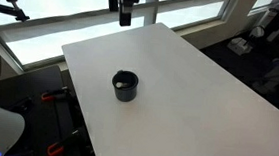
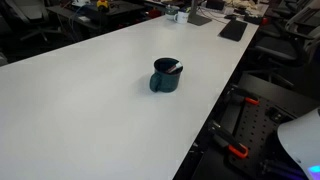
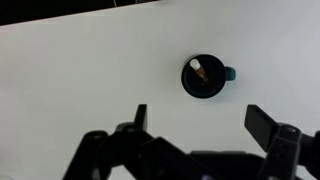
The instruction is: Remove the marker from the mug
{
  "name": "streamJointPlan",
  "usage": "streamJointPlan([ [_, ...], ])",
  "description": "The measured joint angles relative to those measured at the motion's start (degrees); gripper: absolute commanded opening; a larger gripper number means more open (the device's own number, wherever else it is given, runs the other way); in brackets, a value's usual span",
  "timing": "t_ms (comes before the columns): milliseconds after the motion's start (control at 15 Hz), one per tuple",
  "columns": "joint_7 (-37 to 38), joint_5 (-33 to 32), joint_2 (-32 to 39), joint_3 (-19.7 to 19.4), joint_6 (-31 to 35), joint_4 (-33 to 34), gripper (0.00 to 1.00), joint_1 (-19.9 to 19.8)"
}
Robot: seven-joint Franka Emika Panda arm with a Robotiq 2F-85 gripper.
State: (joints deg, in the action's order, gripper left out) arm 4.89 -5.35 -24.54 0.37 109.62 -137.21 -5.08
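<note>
Wrist view: gripper (image 3: 200, 122) spread wide, empty, touching nothing, well above the white table (image 3: 80, 70). Mug (image 3: 203, 77) upright mid-table, marker (image 3: 201, 72) leaning inside. In an exterior view, window (image 1: 43, 32) beyond the table's edge.

The mug (image 3: 208, 88) sits on the white counter (image 3: 80, 70), its handle pointing right in the wrist view and the marker (image 3: 201, 72) inside; above the mug, the hand (image 3: 200, 122) hangs clear, fingers spread wide

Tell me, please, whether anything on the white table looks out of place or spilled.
Only one oddity: a marker rests tilted inside the mug, where a drink would go. The mug sits upright on the table; nothing looks spilled or damaged.
</note>
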Motion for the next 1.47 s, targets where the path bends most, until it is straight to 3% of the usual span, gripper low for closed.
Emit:
streamJointPlan([
  [333,-1.7,0.0,1.7,-0.2,0.0,0.1,1.0,0.4],
  [1133,-29.4,0.9,23.5,-2.1,8.9,1.9,1.0,2.9],
  [1467,-32.9,0.8,27.5,-2.0,8.9,3.1,1.0,3.0],
])
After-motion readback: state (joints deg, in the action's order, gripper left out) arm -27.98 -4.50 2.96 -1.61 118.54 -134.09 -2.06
